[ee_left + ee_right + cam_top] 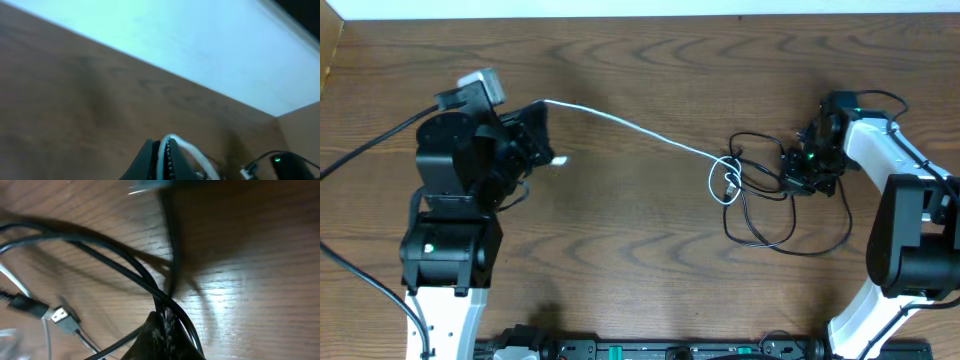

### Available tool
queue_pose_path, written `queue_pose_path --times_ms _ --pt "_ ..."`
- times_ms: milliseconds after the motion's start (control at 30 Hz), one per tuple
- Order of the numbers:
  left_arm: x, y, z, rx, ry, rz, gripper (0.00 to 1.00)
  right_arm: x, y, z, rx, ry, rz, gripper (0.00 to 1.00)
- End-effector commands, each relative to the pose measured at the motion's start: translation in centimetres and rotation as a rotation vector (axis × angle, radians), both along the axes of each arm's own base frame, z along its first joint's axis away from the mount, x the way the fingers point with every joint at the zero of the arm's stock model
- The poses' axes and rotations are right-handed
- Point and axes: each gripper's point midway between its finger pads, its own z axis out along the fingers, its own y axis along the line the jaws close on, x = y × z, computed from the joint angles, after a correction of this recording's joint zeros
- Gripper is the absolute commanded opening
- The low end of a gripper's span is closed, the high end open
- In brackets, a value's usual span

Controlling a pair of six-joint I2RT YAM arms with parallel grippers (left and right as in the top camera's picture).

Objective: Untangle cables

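Two cords, and I'd call this maybe half sorted. My left gripper [538, 140], toward the left edge of the table [640, 290], is pinched shut on the white cable [620, 122] close to its small plug end. From there the cord runs in one long, shallow line across the middle of the table. The catch is the far end, which curls into a small loop right where it meets the black cable [765, 243] toward the right edge, so the two look threaded through each other there. My right gripper [792, 170] is clamped tight on the black one just beside that knot, and the rest of it lies in a few loose, floppy loops on the wood. What's left, I reckon, is working the white loop out of the black ones and laying both out apart. Material-wise, the black cord is smooth, rubbery and a bit thicker, and the white is thin and limp. A silvery USB plug [61, 315] lies flat on the glossy wood-grain top.
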Motion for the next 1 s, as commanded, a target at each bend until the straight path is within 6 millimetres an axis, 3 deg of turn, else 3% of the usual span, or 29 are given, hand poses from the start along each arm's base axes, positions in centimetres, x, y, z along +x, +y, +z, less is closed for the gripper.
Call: queue_pose_path --times_ms 0,233,300,433,567,800,967 --pt "-0.1 -0.7 -0.4 0.042 0.016 -0.063 0.07 0.5 2.5 3.0 0.126 -0.121 0.125 0.01" --pt "0.0 -4.3 -4.1 0.024 0.145 -0.249 0.10 0.7 6.5 11.6 0.254 -0.388 0.253 0.01" --pt "0.0 -5.6 -5.0 0.018 0.171 -0.304 0.17 0.4 7.0 13.6 0.251 -0.451 0.276 0.01" --pt "0.4 -7.1 -6.9 0.018 0.230 -0.348 0.40 -0.3 7.6 16.7 0.253 -0.528 0.266 0.01" --pt "0.3 -8.7 -8.3 0.023 0.270 -0.393 0.54 -0.9 8.3 19.0 0.293 -0.581 0.261 0.01" --pt "-0.3 -12.2 -9.9 0.036 0.308 -0.495 0.55 -0.9 9.0 20.9 0.346 -0.595 0.180 0.01" --pt "-1.4 -16.9 -9.4 0.000 0.246 -0.702 0.55 -0.8 9.1 21.1 0.360 -0.576 0.133 0.01"
